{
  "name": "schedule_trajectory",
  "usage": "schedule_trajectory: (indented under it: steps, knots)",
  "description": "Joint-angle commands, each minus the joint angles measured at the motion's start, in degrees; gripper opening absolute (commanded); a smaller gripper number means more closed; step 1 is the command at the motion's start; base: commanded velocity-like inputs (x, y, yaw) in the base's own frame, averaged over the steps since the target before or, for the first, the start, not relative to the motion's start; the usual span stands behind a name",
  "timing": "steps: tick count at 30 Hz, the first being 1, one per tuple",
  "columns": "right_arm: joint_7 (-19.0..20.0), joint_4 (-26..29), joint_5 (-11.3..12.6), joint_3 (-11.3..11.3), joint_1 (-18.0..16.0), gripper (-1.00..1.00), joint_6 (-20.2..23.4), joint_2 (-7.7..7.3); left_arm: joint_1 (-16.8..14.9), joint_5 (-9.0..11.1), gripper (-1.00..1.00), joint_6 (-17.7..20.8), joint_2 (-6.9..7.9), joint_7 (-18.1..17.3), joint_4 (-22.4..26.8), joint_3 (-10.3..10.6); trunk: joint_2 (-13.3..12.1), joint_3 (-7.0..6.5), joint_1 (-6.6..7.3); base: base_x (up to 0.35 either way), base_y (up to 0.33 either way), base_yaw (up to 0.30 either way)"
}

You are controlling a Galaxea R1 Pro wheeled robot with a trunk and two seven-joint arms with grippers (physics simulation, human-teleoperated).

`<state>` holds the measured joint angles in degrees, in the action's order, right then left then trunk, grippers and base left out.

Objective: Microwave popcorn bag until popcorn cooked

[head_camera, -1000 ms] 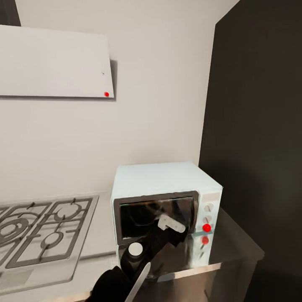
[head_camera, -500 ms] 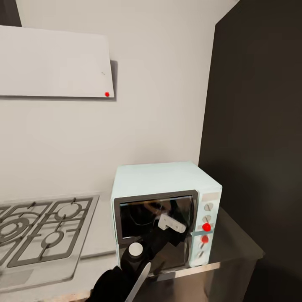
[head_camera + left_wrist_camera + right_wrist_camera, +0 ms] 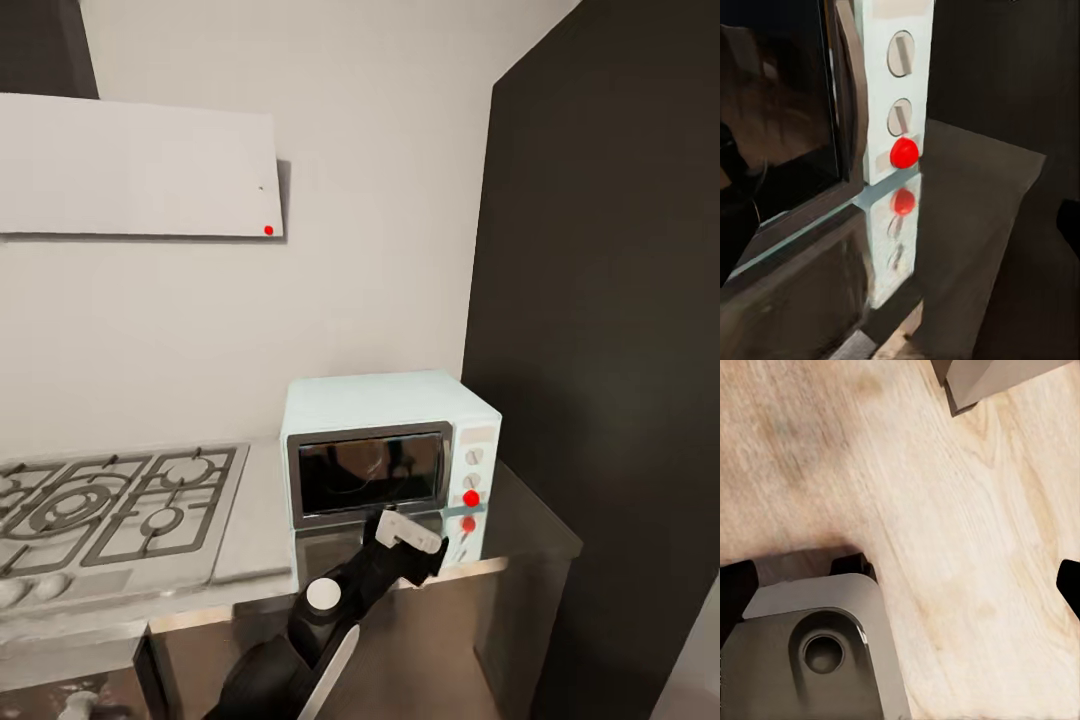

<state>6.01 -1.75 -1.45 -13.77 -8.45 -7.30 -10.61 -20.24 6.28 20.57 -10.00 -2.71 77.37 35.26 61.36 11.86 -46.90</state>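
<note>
Just below centre of the head view, the left end effector (image 3: 425, 548) hangs before the shut microwave (image 3: 385, 455) on the tabletop (image 3: 530, 520), likely for its door; its opening is unclear, and nothing resembles the popcorn bag.

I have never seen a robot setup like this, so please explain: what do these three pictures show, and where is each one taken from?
They are simulator renders from a wheeled robot with two arms.

The head picture looks forward and down. A mint-blue microwave stands with its door shut on a grey countertop, and a hob lies beside it. The dark arm reaching toward the microwave is the robot's left one; I cannot tell whether its hand is open.

The left wrist picture is taken from that arm, close to the microwave's two knobs and red light.

The right wrist picture looks down at a pale wooden floor and part of the robot's grey base.

Nothing is visibly held.
</note>
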Motion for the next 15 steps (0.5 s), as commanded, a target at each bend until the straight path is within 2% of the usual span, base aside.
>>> schedule_trajectory:
  steps: [1,6,8,10,13,14,15]
  knots:
    - [0.2,-0.2,-0.1,-0.5,-0.1,1.0,-0.4,-0.03,-0.1,1.4,1.0,0.3,0.0,0.0,0.1,-0.1,0.1,0.08,0.03,-0.345,0.0,0.0]
    - [0.2,-0.2,-0.1,-0.5,-0.1,1.0,-0.5,-0.1,0.0,4.1,1.0,0.3,0.0,0.0,0.0,-0.1,0.1,0.08,0.03,-0.344,0.0,0.0]
    - [0.2,-0.2,-0.1,-0.5,-0.1,1.0,-0.6,-0.06,0.0,6.1,1.0,0.3,0.03,0.0,-1.5,-0.1,0.1,0.08,0.03,-0.283,0.0,0.0]
    - [0.2,-0.2,-0.1,-0.5,-0.1,1.0,-0.6,-0.04,-0.1,7.6,1.0,0.4,0.17,0.3,-4.4,-0.2,0.1,0.08,0.03,-0.114,0.0,0.0]
    - [0.2,-0.2,-0.1,-0.5,-0.1,1.0,-0.6,-0.03,-0.1,8.7,1.0,0.3,0.35,1.6,-11.9,-1.0,0.1,0.08,0.03,-0.028,0.0,0.0]
    - [0.2,-0.2,-0.1,-0.5,-0.1,1.0,-0.6,-0.06,-0.1,9.1,1.0,0.1,0.38,1.8,-15.3,-2.2,0.1,0.08,0.03,-0.008,0.0,0.0]
    - [0.2,-0.2,-0.1,-0.5,-0.1,1.0,-0.6,-0.1,-0.1,9.5,1.0,0.0,0.4,2.0,-18.4,-4.2,0.1,0.08,0.03,-0.004,0.0,0.0]
